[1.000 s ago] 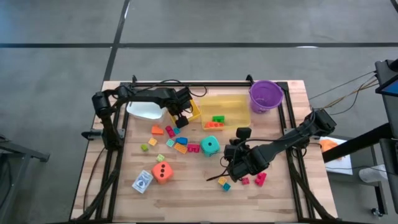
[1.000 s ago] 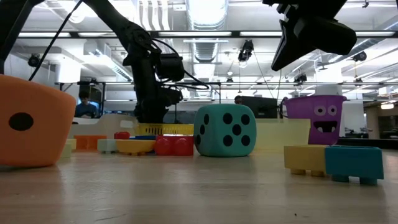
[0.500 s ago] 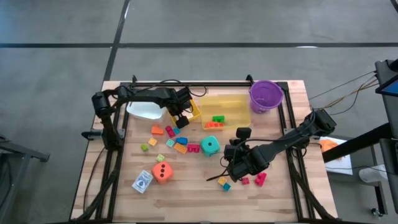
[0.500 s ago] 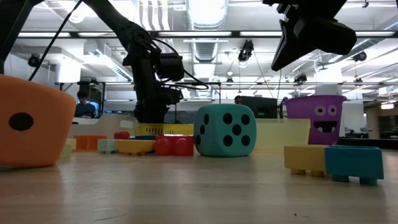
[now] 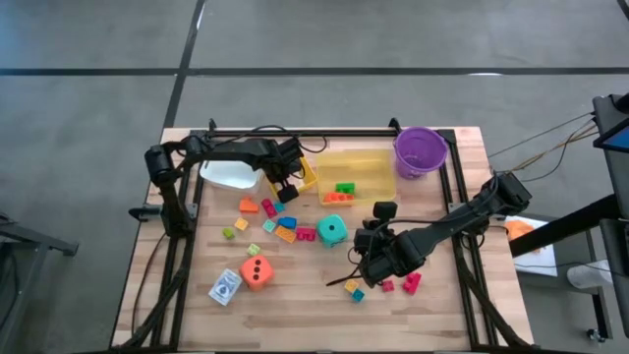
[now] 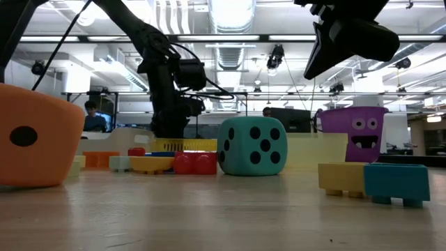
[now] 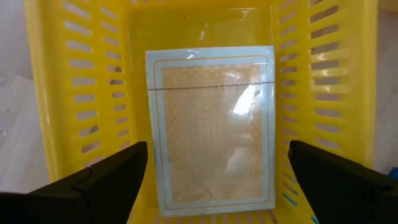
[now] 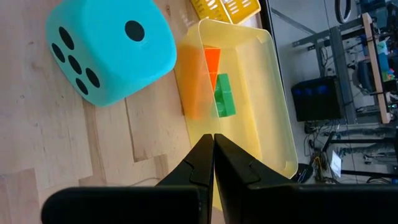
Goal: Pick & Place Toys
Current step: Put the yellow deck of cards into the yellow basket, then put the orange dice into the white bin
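My left gripper [image 7: 217, 148] hangs open over a small yellow basket [image 5: 303, 177] at the far middle of the table, pointing down. An orange-patterned card box [image 7: 211, 140] lies flat on the basket's floor, with one finger on either side and clear of it. My right gripper [image 8: 213, 142] is shut on nothing and hovers above the table near the teal die [image 5: 333, 231]. An orange die [image 5: 257, 271], a blue-white card box [image 5: 225, 286] and several bright bricks [image 5: 285, 231] lie on the wood.
A clear yellow bin [image 5: 373, 182] at the far middle holds a green brick [image 8: 224, 94] and an orange one. The purple bucket [image 5: 420, 150] stands at the far right and a white bin [image 5: 228, 174] at the far left. More bricks [image 5: 398, 284] lie near my right arm.
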